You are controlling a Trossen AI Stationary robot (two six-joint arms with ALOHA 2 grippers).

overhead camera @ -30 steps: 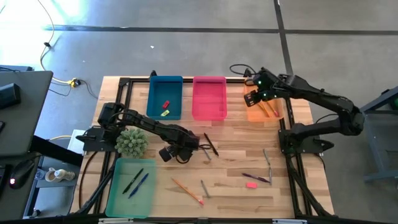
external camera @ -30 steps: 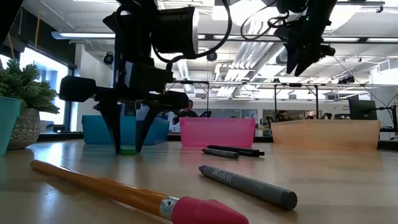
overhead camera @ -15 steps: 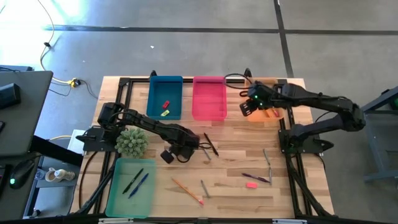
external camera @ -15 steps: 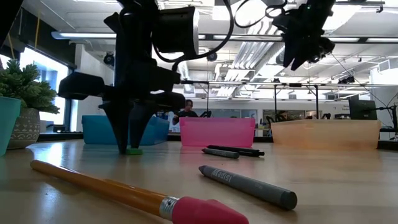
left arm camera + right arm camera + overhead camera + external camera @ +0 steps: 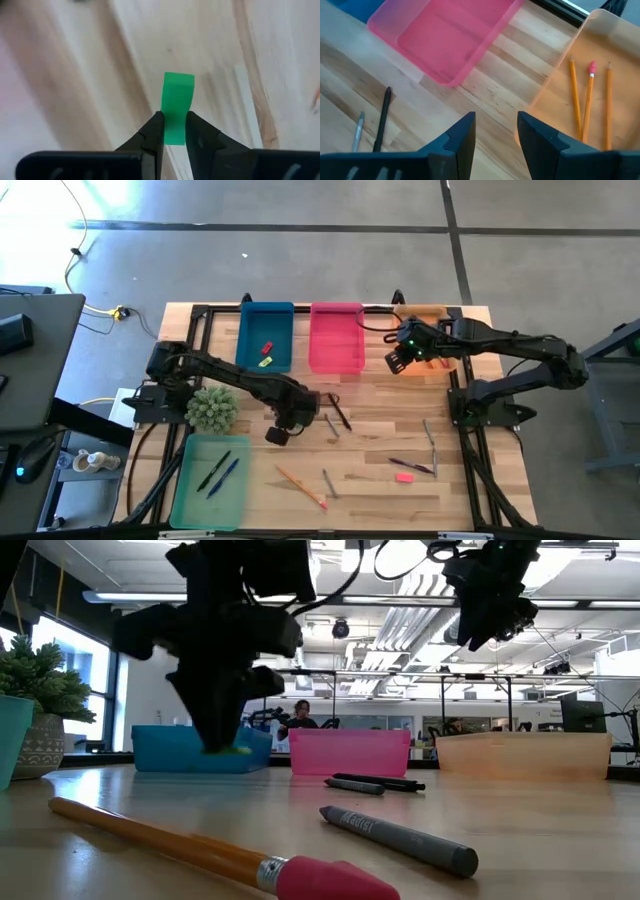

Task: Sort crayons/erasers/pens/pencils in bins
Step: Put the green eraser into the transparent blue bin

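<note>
- Setting: a pale butcher-block table (image 5: 380, 430) on a grey concrete floor; the low view looks across it into an open hall with ceiling pipes and a person far behind the bins.
- Left gripper (image 5: 173, 131): jaws closed on a green eraser (image 5: 177, 107), a small bright rectangular block with flat faces and a squared end, standing up between the two dark fingertips. The wood shows below it, blurred. In the high view this gripper (image 5: 280, 430) is near the table's middle, just right of a potted plant (image 5: 211, 408).
- Right gripper (image 5: 495, 130): jaws apart, holding nothing, raised over the wood between the pink bin (image 5: 445, 37) and the orange bin (image 5: 600, 75).
- Orange bin: translucent and shallow, holding three long thin orange pencils (image 5: 590, 100), side by side; one shows a pink eraser tip.
- Pink bin: translucent, nothing seen inside.
- Blue bin (image 5: 265, 335): holds a red and a yellow-green eraser.
- Light green bin (image 5: 210, 478): holds two dark pens.
- Loose on the table: a dark pen and a short grey crayon near the left gripper, a pencil (image 5: 300, 485), a grey crayon (image 5: 329, 482), another crayon (image 5: 430, 433), a pink eraser (image 5: 404, 476).
</note>
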